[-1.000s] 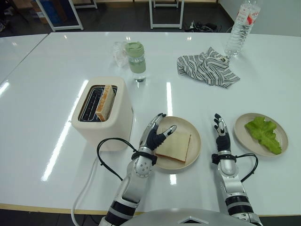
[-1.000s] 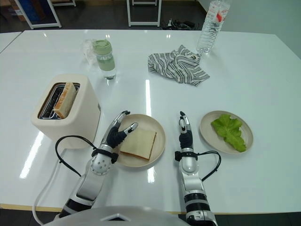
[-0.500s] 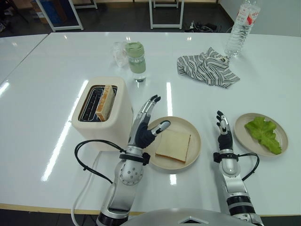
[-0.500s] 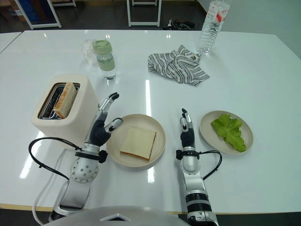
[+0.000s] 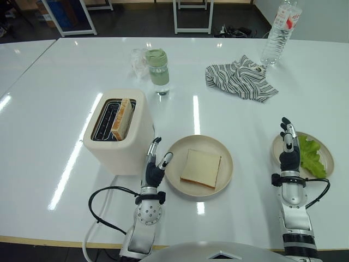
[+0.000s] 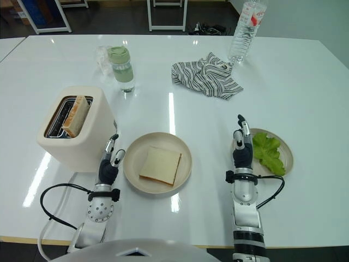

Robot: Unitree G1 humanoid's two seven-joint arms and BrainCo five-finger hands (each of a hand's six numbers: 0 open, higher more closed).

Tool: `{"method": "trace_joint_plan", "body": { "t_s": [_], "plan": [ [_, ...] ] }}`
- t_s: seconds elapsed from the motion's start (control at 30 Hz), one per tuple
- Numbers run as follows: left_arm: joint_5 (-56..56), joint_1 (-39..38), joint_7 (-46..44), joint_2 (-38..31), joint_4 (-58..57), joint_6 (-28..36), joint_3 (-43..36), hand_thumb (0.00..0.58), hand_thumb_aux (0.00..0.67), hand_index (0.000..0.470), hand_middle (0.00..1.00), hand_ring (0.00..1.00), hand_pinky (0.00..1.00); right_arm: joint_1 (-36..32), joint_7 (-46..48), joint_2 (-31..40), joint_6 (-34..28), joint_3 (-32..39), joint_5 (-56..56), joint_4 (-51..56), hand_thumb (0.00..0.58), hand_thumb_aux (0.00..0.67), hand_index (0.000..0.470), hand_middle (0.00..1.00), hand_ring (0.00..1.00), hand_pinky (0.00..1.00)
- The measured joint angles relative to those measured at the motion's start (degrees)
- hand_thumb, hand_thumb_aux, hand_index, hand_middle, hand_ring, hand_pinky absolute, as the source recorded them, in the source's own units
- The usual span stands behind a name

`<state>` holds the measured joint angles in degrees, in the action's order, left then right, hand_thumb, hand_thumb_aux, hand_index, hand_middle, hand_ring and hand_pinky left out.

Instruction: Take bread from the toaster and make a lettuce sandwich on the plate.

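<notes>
On the white tabletop point(image 5: 54, 82) the toaster point(image 5: 128, 150) stands at the left with one slice of toast point(image 5: 123, 118) upright in its slot. Just beside it to the right is the plate point(image 5: 207, 143), where a bread slice point(image 5: 200, 168) already lies flat. Well to the right, a smaller dish point(image 6: 288, 150) carries the lettuce point(image 5: 313, 158). The sandwich's base looks laid, so the lettuce step seems to be in hand. The right robot hand point(image 5: 288, 153) hangs at the dish's near-left edge, fingers straight and spread, holding nothing. The left robot hand point(image 5: 154, 169) is upright between toaster and plate, likewise loose and empty. Next, the right robot hand would need to lean over the dish, pinch the limp leaf lightly and carry it left onto the slice.
</notes>
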<state>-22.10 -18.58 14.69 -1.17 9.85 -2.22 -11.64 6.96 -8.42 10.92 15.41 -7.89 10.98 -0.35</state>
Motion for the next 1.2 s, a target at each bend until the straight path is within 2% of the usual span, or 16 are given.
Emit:
{"method": "trace_joint_plan", "body": {
  "t_s": [0.1, 0.17, 0.27, 0.37, 0.53, 0.8, 0.87, 0.9, 0.93, 1.0, 1.07, 1.1, 1.13, 1.2],
  "plan": [
    [4.16, 0.41, -1.93, 1.5, -1.15, 0.43, 0.9, 0.0, 0.0, 0.0, 0.0, 0.0, 0.0, 1.09, -2.6, 5.54, 0.63, -2.8, 8.22, -2.42, 0.0, 0.0, 0.0, 0.0, 0.0, 0.0],
    [5.92, 0.43, -2.86, 2.55, -1.5, 0.59, 1.05, 0.0, 0.0, 0.0, 0.0, 0.0, 0.0, 2.41, -4.23, 12.11, -0.23, -3.36, 18.11, -2.97, 0.0, 0.0, 0.0, 0.0, 0.0, 0.0],
    [8.22, 0.43, -4.18, 3.6, -1.96, 1.15, 0.97, 0.0, 0.0, 0.0, 0.0, 0.0, 0.0, 3.89, -6.35, 21.53, -4.25, -3.55, 32.78, -1.86, 0.0, 0.0, 0.0, 0.0, 0.0, 0.0],
    [9.27, 0.23, -4.48, 4.36, -1.92, 1.53, 0.6, 0.0, 0.0, 0.0, 0.0, 0.0, 0.0, 3.45, -7.51, 28.63, -9.51, -3.69, 41.45, 2.79, 0.0, 0.0, 0.0, 0.0, 0.0, 0.0],
    [9.24, -0.5, -4.77, 4.36, -1.21, 2.12, -1.11, 0.0, 0.0, 0.0, 0.0, 0.0, 0.0, 0.26, -7.71, 35.33, -13.0, 0.27, 46.33, 14.46, 0.0, 0.0, 0.0, 0.0, 0.0, 0.0],
    [7.87, -0.17, -4.86, 3.9, -0.52, 2.75, -4.46, 0.0, 0.0, 0.0, 0.0, 0.0, 0.0, -2.22, -8.13, 37.06, -13.99, 7.46, 46.33, 23.8, 0.0, 0.0, 0.0, 0.0, 0.0, 0.0],
    [7.51, -0.15, -4.77, 3.78, -0.49, 2.86, -5.16, 0.0, 0.0, 0.0, 0.0, 0.0, 0.0, -2.61, -8.32, 37.11, -14.02, 8.39, 46.22, 24.8, 0.144, 0.089, 0.063, 0.0, 0.0, 0.0],
    [7.5, -0.15, -4.74, 3.73, -0.46, 2.91, -5.5, 0.0, 0.0, 0.0, 0.0, 0.0, 0.0, -2.85, -8.45, 37.17, -14.06, 8.98, 45.96, 25.51, 0.258, 0.171, 0.12, 0.0, 0.0, 0.0],
    [7.51, -0.13, -4.74, 3.71, -0.44, 2.94, -5.62, 0.0, 0.0, 0.0, 0.0, 0.0, 0.0, -2.95, -8.55, 37.28, -14.1, 9.45, 45.73, 25.89, 0.422, 0.321, 0.225, 0.0, 0.0, 0.0],
    [7.51, -0.11, -4.73, 3.69, -0.4, 3.1, -5.71, 0.0, 0.0, 0.0, 0.0, 0.0, 0.0, -3.19, -8.66, 37.49, -14.21, 10.25, 45.58, 26.84, 0.452, 0.355, 0.249, 0.0, 0.0, 0.0],
    [7.52, -0.07, -4.73, 3.67, -0.37, 3.23, -5.86, 0.0, 0.0, 0.0, 0.0, 0.0, 0.0, -3.69, -8.72, 37.54, -14.35, 11.05, 45.13, 28.32, 0.511, 0.439, 0.308, 0.0, 0.0, 0.0],
    [7.51, -0.05, -4.73, 3.66, -0.36, 3.3, -5.94, 0.0, 0.0, 0.0, 0.0, 0.0, 0.0, -4.0, -8.68, 37.59, -14.39, 11.73, 45.09, 29.15, 0.559, 0.544, 0.382, 0.0, 0.0, 0.0],
    [7.51, -0.04, -4.73, 3.65, -0.33, 3.35, -6.02, 0.0, 0.0, 0.0, 0.0, 0.0, 0.0, -4.42, -8.69, 37.59, -14.38, 12.3, 45.06, 30.04, 0.58, 0.67, 0.47, 0.0, 0.0, 0.0],
    [7.5, 0.02, -4.7, 3.62, -0.26, 3.41, -6.24, 0.0, 0.0, 0.0, 0.0, 0.0, 0.0, -5.76, -9.06, 37.64, -14.39, 13.16, 44.66, 31.75, 0.58, 0.67, 0.47, 0.0, 0.0, 0.0]
  ]
}}
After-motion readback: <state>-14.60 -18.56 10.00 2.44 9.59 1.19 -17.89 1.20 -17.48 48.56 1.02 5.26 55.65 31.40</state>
